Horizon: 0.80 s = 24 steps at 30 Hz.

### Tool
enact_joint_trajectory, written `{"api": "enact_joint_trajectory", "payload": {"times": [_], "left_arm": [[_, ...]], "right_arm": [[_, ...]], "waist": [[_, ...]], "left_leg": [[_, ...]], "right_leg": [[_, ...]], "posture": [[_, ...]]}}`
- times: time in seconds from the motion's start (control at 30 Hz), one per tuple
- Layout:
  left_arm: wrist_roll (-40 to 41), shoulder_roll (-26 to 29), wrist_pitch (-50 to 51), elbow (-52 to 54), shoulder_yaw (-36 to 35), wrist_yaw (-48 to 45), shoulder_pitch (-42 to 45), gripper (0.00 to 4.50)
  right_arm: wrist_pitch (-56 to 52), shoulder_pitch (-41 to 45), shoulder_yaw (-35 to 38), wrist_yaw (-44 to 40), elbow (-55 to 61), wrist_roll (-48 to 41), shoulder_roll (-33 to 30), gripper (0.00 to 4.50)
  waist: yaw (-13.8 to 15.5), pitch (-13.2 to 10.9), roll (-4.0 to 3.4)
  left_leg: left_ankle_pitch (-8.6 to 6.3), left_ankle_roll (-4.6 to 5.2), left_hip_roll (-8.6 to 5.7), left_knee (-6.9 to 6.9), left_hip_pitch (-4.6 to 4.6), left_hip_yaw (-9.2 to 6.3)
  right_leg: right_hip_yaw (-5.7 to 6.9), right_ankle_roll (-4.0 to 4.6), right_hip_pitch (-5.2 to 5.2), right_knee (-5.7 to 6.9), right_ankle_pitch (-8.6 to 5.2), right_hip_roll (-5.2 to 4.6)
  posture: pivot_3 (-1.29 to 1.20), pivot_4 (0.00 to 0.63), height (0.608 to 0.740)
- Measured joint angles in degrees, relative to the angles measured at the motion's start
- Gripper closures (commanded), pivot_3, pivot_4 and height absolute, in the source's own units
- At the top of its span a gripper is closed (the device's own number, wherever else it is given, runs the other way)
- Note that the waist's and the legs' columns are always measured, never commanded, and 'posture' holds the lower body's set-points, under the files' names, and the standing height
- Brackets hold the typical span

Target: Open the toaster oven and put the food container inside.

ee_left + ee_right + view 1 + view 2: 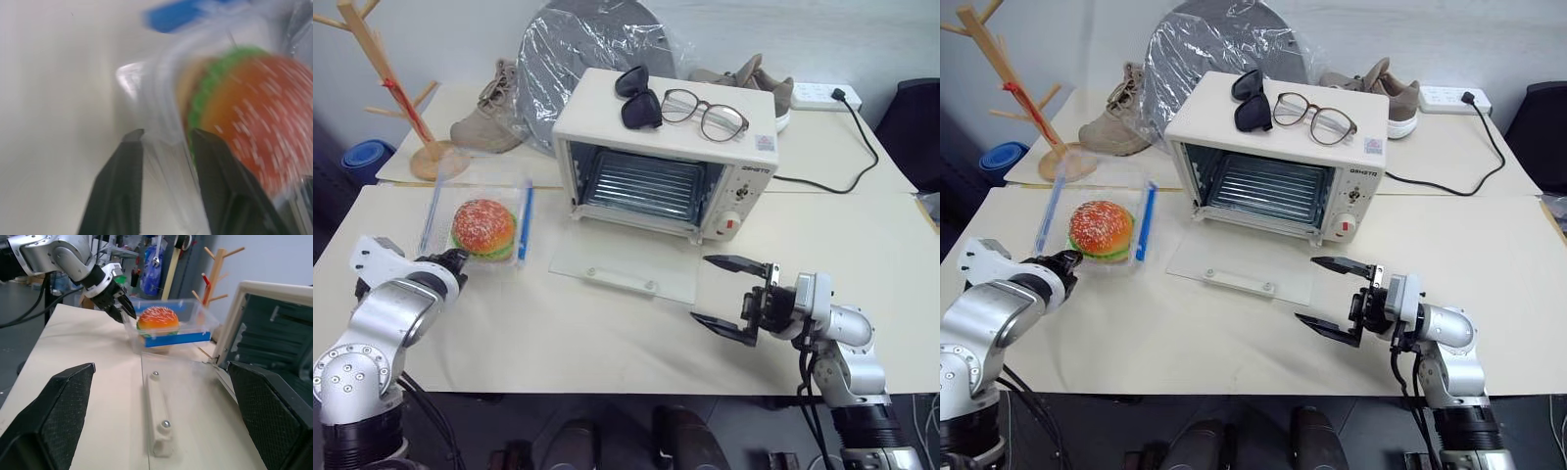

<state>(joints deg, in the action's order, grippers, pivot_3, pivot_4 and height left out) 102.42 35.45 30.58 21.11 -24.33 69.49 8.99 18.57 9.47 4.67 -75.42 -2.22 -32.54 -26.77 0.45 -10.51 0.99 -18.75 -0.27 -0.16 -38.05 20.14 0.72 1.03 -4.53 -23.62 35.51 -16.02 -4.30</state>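
On the table's left, in the head views, you see the container (481, 231) with its burger (483, 228) beside the oven (664, 162), whose glass door (628, 262) already lies flat toward you. Your left gripper (458, 260) sits at the container's near edge; your right gripper (732, 299) hangs wide open and empty, near the door's right corner. In the left wrist view the fingers (122, 181) straddle the clear wall, nearly closed on it, though I cannot tell if they pinch yet. In the right wrist view the left gripper meets the container's near end, well apart from the door handle (157, 416). Judge the box light, thin-walled and slippery: it will likely flex, so grip the rim firmly.
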Motion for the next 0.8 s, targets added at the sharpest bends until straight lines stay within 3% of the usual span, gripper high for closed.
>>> {"api": "enact_joint_trajectory", "payload": {"times": [0.07, 0.1, 0.3, 0.53, 0.67, 0.73, 0.8], "left_arm": [[-0.1, 1.3, 0.3, -1.2, -0.3, -0.7, 0.0, 4.37], [-0.2, 2.2, 0.6, -1.9, -0.5, -1.2, 0.0, 4.42], [-0.4, 14.0, 7.3, -5.9, -7.5, -11.3, -3.7, 4.42], [1.6, 34.2, 29.3, -15.8, -8.3, -37.6, -6.7, 4.42], [-4.4, 40.6, 37.3, -20.7, 1.6, -54.0, 6.8, 4.42], [-8.1, 39.8, 38.9, -22.3, 7.2, -58.5, 14.8, 4.42], [-14.0, 35.1, 42.3, -26.2, 15.2, -62.3, 27.4, 4.42]], "right_arm": [[1.2, 0.0, 0.2, -0.7, -1.5, 0.0, 0.1, 0.0], [1.8, 0.0, 0.2, -1.1, -2.3, 0.0, 0.2, 0.0], [4.2, -0.6, 0.3, -2.9, -5.4, 0.1, 0.4, 0.0], [4.3, -0.6, 0.3, -2.0, -5.2, 1.2, 0.2, 0.0], [3.4, -0.8, 0.6, -0.5, -4.6, 1.9, -0.5, 0.0], [2.9, -1.0, 0.6, 0.1, -4.3, 2.1, -0.7, 0.0], [2.5, -2.1, 0.9, 1.1, -3.2, 2.2, -1.1, 0.0]], "waist": [[-0.1, 0.0, 0.0], [-0.3, 0.0, 0.0], [-0.6, -0.1, -0.05], [-0.5, -0.1, -0.03], [-0.3, -0.1, -0.1], [-0.4, -0.2, -0.12], [-0.3, -0.2, -0.1]], "left_leg": [[0.0, 0.0, 0.01, 0.0, 0.01, -0.01], [0.0, -0.02, 0.03, 0.0, 0.01, -0.02], [-0.04, -0.07, 0.11, 0.04, 0.04, -0.01], [-0.09, 0.0, 0.03, 0.06, 0.07, -0.12], [-0.09, 0.0, -0.04, 0.09, 0.07, -0.14], [-0.09, -0.01, -0.06, 0.12, 0.07, -0.13], [-0.07, -0.06, -0.03, 0.11, 0.1, -0.16]], "right_leg": [[0.0, 0.0, -0.01, 0.01, 0.0, 0.0], [0.02, 0.02, -0.01, 0.01, -0.01, 0.02], [0.03, 0.12, -0.07, 0.01, -0.07, 0.03], [0.18, 0.24, -0.06, -0.01, -0.14, -0.08], [0.22, 0.28, -0.06, -0.01, -0.16, -0.12], [0.22, 0.27, -0.07, 0.01, -0.16, -0.1], [0.25, 0.21, -0.08, 0.03, -0.13, -0.05]], "posture": [[0.0, 0.15, 0.74], [0.0, 0.15, 0.74], [0.0, 0.15, 0.74], [0.0, 0.15, 0.74], [0.0, 0.15, 0.74], [0.0, 0.15, 0.74], [0.0, 0.15, 0.74]]}}
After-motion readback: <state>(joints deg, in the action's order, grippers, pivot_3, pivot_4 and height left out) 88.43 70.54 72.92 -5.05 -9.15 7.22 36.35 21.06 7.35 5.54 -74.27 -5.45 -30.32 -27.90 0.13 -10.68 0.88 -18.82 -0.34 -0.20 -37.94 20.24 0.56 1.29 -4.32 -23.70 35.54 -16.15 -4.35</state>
